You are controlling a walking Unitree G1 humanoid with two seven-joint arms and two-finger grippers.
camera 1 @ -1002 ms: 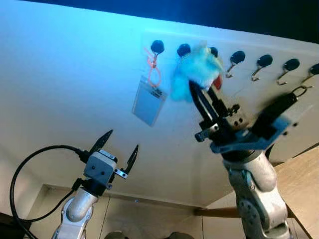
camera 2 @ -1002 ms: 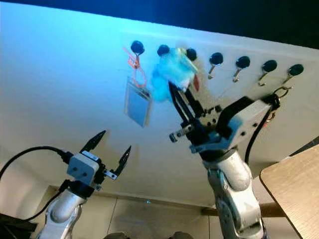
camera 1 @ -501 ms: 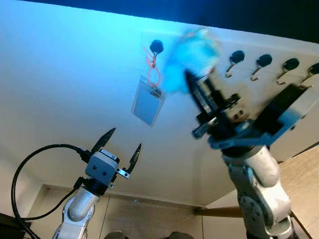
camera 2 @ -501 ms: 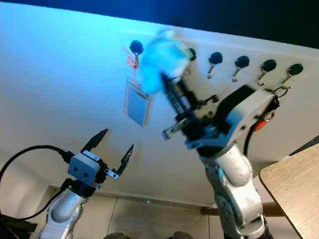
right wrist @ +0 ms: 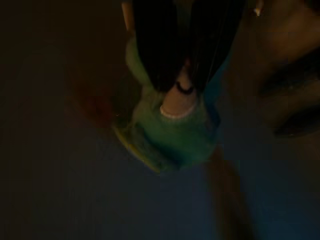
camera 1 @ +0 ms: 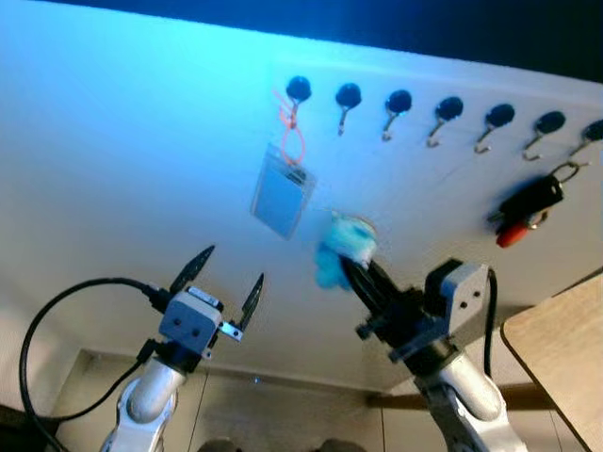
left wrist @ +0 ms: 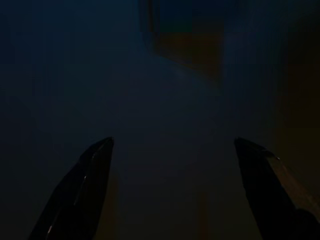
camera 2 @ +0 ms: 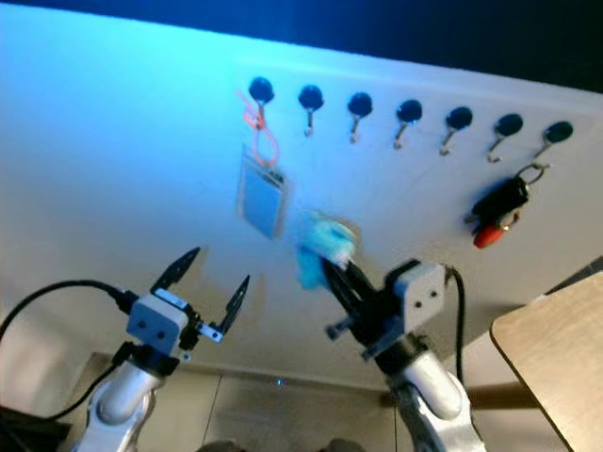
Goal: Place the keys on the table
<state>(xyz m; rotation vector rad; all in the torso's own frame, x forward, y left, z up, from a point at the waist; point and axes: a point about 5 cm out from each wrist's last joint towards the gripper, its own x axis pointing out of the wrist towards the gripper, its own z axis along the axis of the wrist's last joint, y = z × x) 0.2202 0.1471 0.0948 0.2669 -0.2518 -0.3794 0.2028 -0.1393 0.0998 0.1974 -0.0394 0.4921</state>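
right gripper (camera 1: 350,266) pinching fluffy blue keys (camera 1: 341,247), off hooks (camera 1: 399,101) for carrying to table (camera 1: 556,344) | left gripper (camera 1: 224,275) spread, idle

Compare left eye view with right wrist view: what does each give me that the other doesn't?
Left eye view gives the layout: a row of wall hooks, a badge on an orange lanyard, a black and red key bunch hanging on a hook at the right, the table corner, and the left gripper open and apart from everything.
Right wrist view gives the grip up close: black fingers pinch the plush keychain at its white patch.
Both show the right gripper shut on the plush keychain, off the hooks.
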